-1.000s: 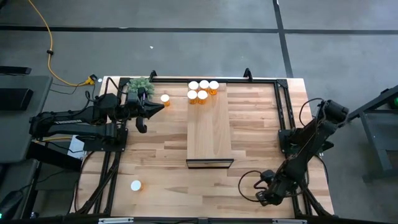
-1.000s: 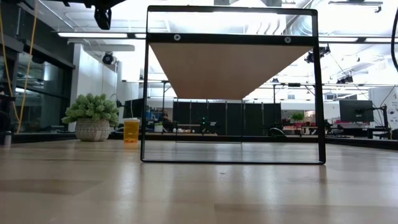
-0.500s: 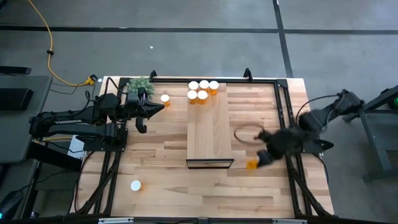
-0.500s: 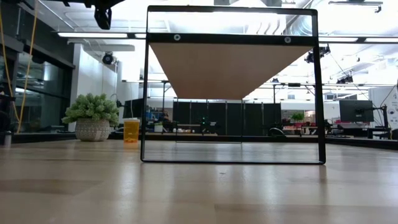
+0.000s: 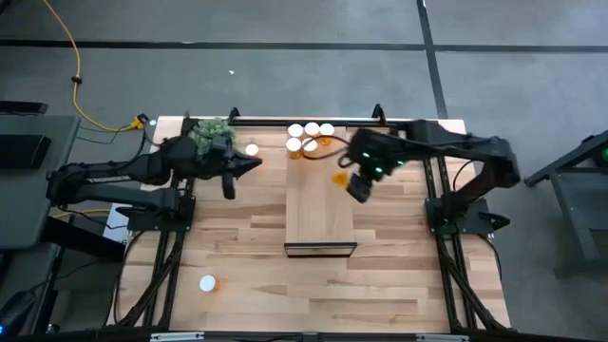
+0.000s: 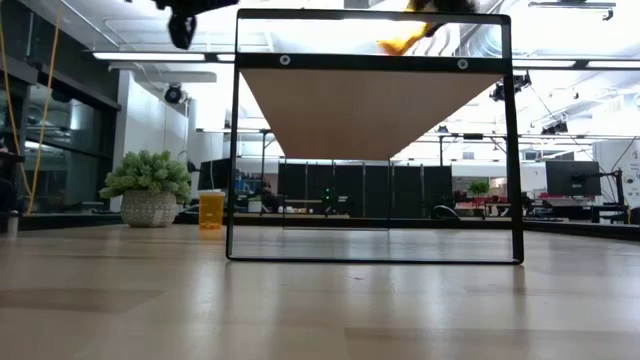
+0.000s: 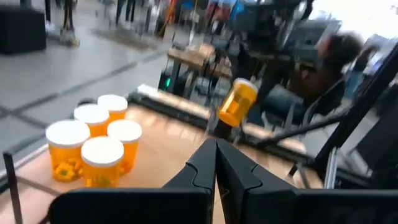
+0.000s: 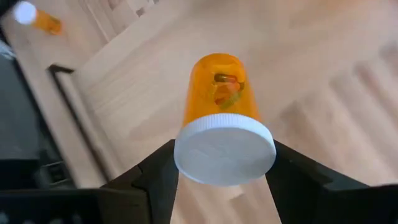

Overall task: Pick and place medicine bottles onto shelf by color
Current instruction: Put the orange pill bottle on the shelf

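Observation:
My right gripper [image 5: 350,182] is shut on an orange pill bottle [image 8: 221,93] with a white cap, above the pale wood shelf [image 5: 320,204] toward its far end. Several more bottles [image 5: 309,137] stand together on the shelf's far end. One bottle [image 5: 252,149] stands on the table left of the shelf, and another [image 5: 207,282] is near the table's front left. My left gripper [image 5: 239,168] is shut and empty, raised above the table just near of that left bottle. My right gripper pinches the bottle between its two fingers [image 8: 155,171] at the white cap end [image 8: 225,152]. The cap faces the wrist and the orange body points away along the fingers. The arm reaches in from the table's right. The bottle is lifted clear above the shelf, tilted.
A green bushy plant [image 5: 213,129] in a pot stands at the table's far left, close behind my left gripper. The shelf is a raised board on a dark metal frame [image 6: 236,150]. Dark rails run along the table's left and right sides.
My right gripper has carried the bottle from near the table's front right corner up and toward the far edge and the left, and is now over the shelf. My left gripper has shifted a little toward the shelf.

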Robot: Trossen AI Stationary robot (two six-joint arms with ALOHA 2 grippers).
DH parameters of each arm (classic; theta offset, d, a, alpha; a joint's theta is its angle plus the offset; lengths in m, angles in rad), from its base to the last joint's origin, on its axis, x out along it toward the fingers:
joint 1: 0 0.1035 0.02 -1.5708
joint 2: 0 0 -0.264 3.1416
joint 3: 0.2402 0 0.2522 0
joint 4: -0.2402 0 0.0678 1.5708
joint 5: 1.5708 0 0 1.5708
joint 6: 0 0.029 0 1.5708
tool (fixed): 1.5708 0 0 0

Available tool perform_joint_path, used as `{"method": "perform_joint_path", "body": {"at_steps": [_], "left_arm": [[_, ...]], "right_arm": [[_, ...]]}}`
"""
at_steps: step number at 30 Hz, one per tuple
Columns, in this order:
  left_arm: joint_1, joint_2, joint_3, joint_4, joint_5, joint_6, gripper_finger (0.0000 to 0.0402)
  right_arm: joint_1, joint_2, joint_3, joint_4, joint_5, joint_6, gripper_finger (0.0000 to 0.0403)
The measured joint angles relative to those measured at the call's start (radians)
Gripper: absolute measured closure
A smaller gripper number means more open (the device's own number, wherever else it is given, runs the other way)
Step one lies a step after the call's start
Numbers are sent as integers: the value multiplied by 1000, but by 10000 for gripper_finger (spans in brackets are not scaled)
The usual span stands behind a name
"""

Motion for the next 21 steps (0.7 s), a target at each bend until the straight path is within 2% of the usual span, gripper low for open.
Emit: {"method": "perform_joint_path", "body": {"at_steps": [5, 10, 21], "left_arm": [[0, 162, 129, -56, 0, 0, 401], [0, 306, 227, -58, 1, 21, 401], [2, 477, 299, -35, 2, 78, 401]], "right_arm": [[-52, 149, 120, 2, -1, -238, 207], [-69, 258, 223, 10, 30, -396, 207], [-72, 297, 262, 38, 29, -537, 207]]}}
